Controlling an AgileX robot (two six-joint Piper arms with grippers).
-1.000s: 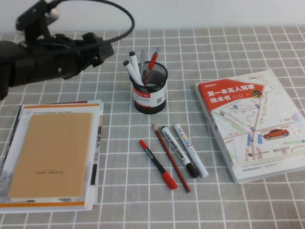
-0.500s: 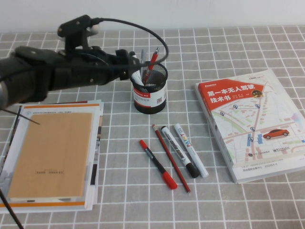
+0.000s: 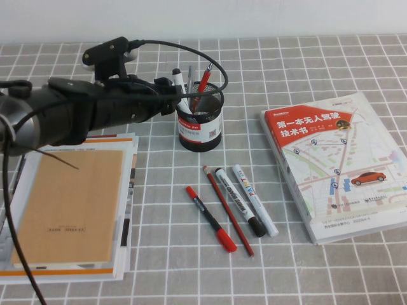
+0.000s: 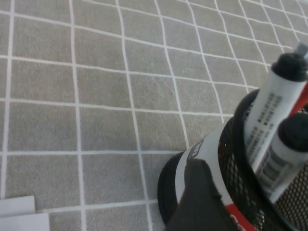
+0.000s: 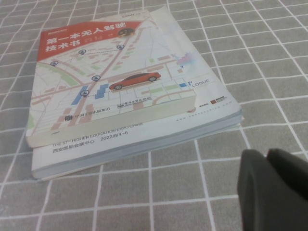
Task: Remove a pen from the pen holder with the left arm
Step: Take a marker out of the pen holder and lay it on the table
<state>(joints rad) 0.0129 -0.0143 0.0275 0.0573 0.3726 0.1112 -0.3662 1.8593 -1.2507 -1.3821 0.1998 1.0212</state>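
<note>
The left gripper (image 3: 170, 95) is hovering at nine o'clock of the black mesh pen holder (image 3: 200, 130), level with its rim and right against the two white markers (image 3: 179, 82) that are poking out beside a red pen (image 3: 205, 75). Whether that claw is open or clamped on anything cannot be told. The pen holder is standing upright on the grey grid tablecloth (image 3: 318, 63), with four loose pens (image 3: 235, 206) lying at its six o'clock, a map-covered book (image 3: 337, 165) at four o'clock and a tan-topped book stack (image 3: 70, 203) at eight o'clock. The right gripper (image 5: 266, 159) is hanging closed and empty near the map-covered book's corner.
</note>
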